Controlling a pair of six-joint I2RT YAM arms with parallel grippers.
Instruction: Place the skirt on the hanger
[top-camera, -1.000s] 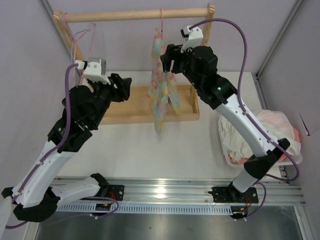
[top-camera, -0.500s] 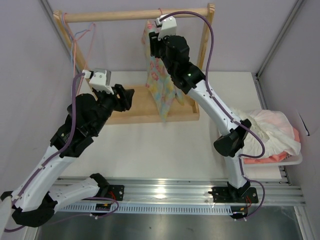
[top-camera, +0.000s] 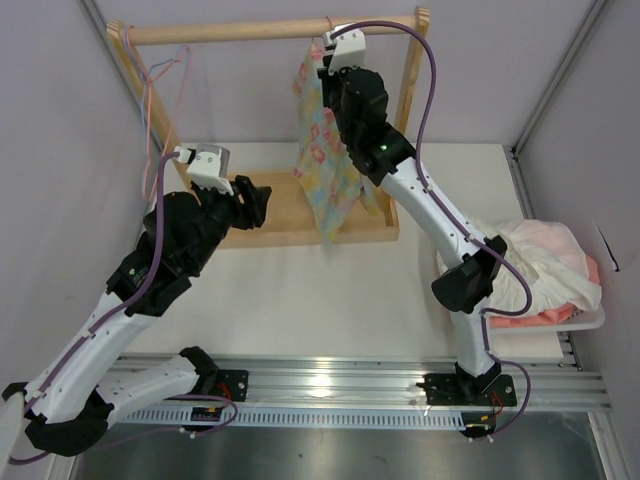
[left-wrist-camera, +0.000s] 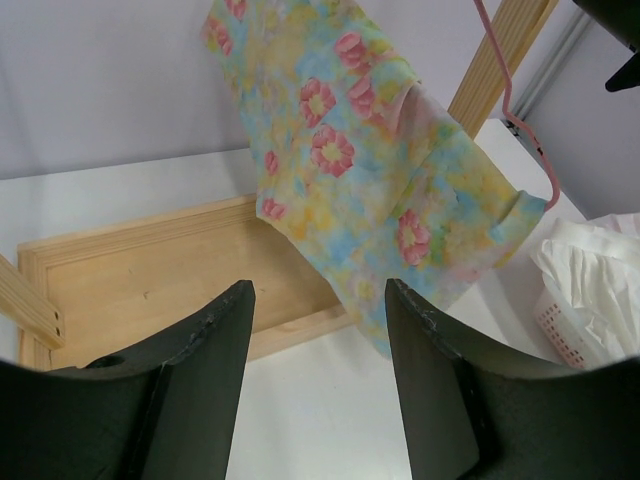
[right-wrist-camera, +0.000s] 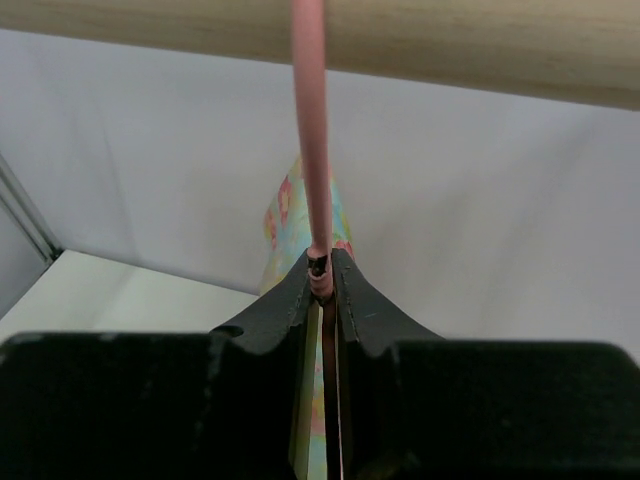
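At the left end of the wooden rail (top-camera: 240, 31), a couple of spare wire hangers (top-camera: 165, 68), pink and blue, dangle beside the upright. Below the rail and left of its middle, the left arm (top-camera: 150, 270) rises from the near edge of the desk (top-camera: 330, 290). Its elbow is bent and its wrist is tipped up toward the rail. The left fingers (left-wrist-camera: 200, 370) stand spread with nothing between them, short of the cloth. They hover over the rack's wooden base board (left-wrist-camera: 150, 270), which lies under the rail.

A little right of the rail's middle hangs the skirt (top-camera: 325, 160), draped on the pink hanger (right-wrist-camera: 310, 120). Its flowered cloth falls slantwise toward the front edge of the board beneath the rail. The hanger's wire runs straight up to the rail.

The right arm (top-camera: 430, 205) reaches steeply up from its base, stretched long. Its wrist sits just beneath the rail, right beside the top of the skirt. The right fingers (right-wrist-camera: 285, 305) are pinched closed on the hanger's thin neck just under the rail.

Well below the rail's right end, a white basket (top-camera: 585, 322) heaped with white and pink clothes sits on the desk beside the right arm's elbow.
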